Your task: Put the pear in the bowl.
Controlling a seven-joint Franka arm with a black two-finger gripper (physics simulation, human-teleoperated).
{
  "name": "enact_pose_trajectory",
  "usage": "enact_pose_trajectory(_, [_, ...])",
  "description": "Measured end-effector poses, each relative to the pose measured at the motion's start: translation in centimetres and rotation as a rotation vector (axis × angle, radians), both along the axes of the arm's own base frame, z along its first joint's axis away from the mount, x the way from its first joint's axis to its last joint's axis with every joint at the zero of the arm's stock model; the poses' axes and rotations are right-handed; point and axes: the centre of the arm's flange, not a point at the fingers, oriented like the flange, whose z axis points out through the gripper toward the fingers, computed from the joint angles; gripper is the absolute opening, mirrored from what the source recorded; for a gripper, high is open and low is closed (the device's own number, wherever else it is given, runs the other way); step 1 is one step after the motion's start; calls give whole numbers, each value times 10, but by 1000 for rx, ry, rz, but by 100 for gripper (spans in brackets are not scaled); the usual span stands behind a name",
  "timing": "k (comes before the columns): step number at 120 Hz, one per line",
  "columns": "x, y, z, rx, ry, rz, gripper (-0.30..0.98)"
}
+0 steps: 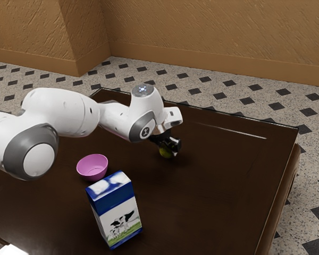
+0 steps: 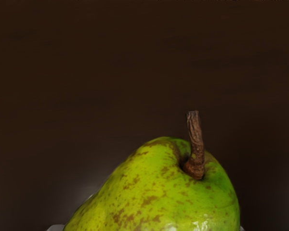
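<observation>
One green pear [image 1: 165, 153] is at our black gripper [image 1: 171, 148], near the middle of the exterior frame, low over or on the dark table [image 1: 223, 180]. Whether we have it firmly grasped, we cannot tell from this angle. In the wrist view the stem stands up from fruit close under our hand. We judge the grasp to be the step in hand, with the carry to come. Our next move calls for a secure hold, a clear lift, then a level swing to the empty pink bowl [image 1: 92, 169], left of centre, passing behind the milk carton [image 1: 117, 212] at lower left.
</observation>
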Motion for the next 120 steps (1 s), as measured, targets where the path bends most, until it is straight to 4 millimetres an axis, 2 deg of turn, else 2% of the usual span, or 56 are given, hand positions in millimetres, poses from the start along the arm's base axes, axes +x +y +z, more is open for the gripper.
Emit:
enact_pose_trajectory(23, [-1,6,-1,11,-1,1,32])
enact_pose_trajectory(43, [0,16,18,11,-23,17,26])
enact_pose_trajectory(51, [-5,37,36,9,-31,48,25])
enact_pose_trajectory(67, [-24,105,63,6,-30,148,23])
enact_pose_trajectory(73, [-39,130,69,6,-18,186,22])
enact_pose_trajectory(82, [-72,159,75,6,14,237,22])
enact_pose_trajectory(92, [-101,183,84,6,45,285,21])
enact_pose_trajectory(101, [-124,203,84,5,83,327,21])
enact_pose_trajectory(120, [-146,216,76,4,153,365,20])
